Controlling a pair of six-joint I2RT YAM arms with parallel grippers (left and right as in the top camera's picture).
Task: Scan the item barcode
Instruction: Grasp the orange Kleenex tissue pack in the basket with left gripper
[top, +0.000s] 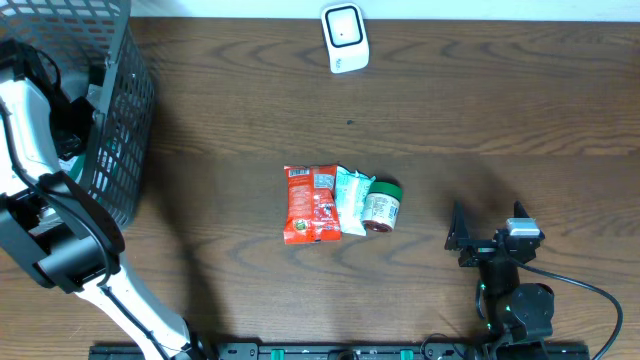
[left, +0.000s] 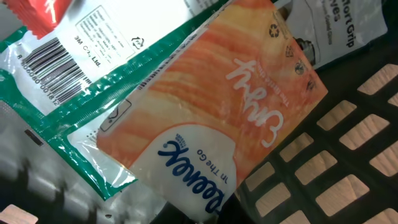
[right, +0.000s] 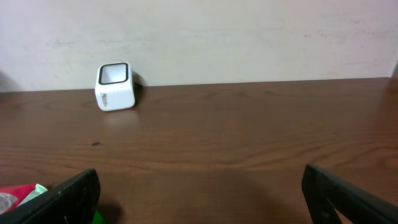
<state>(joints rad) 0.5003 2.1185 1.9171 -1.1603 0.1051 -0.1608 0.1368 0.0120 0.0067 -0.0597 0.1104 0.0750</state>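
Overhead, the left arm (top: 25, 110) bent down into the black mesh basket (top: 125, 150) at the left end of the worktop (top: 450, 110), the left hand out of sight among the contents; pressed together, with nothing to show whether pinching anything. Close under the left wrist camera, an orange Kleenex tissue pack (left: 230, 106) tilted over the basket mesh, overlapping a green-edged clear packet (left: 68, 81) with its barcode facing up; a grey-and-white pack (left: 348, 28) just behind, a scrap of red wrapper (left: 34, 12) at the top corner. At the far edge, well apart, a white barcode scanner (top: 344, 38), upright. Mid-worktop, touching in a row: red snack packet (top: 310, 204), pale teal sachet (top: 350, 198), green-lidded tub (top: 382, 207) on its side. Right hand (top: 487, 228) near the front edge, spread wide, holding nothing, facing the scanner.
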